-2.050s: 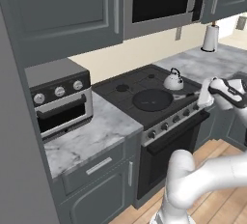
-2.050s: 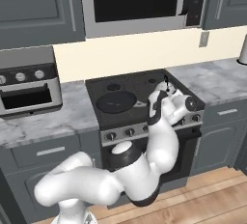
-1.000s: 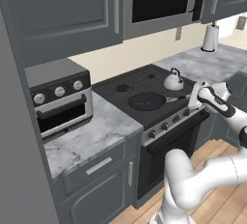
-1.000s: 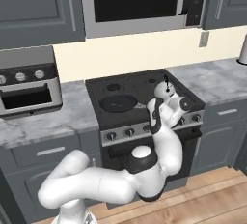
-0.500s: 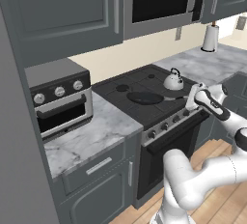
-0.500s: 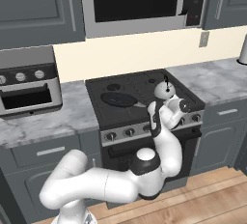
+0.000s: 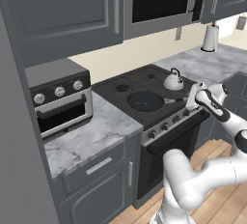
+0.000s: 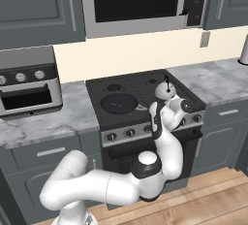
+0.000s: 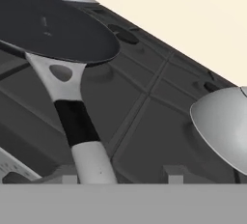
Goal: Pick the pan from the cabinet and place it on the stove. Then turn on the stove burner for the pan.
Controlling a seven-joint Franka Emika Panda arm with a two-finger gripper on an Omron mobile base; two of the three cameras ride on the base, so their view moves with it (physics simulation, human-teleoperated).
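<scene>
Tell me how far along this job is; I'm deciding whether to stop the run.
Done: the pan sits on the stove, on a front burner beside the kettle. In hand: the gripper hovers at the stove's front edge by the pan handle, which lies between its fingers; contact is unclear. Left: turning a front knob to light that burner.

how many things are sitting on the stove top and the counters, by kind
pan: 1
kettle: 1
toaster oven: 1
paper towel roll: 1
total: 4
</scene>
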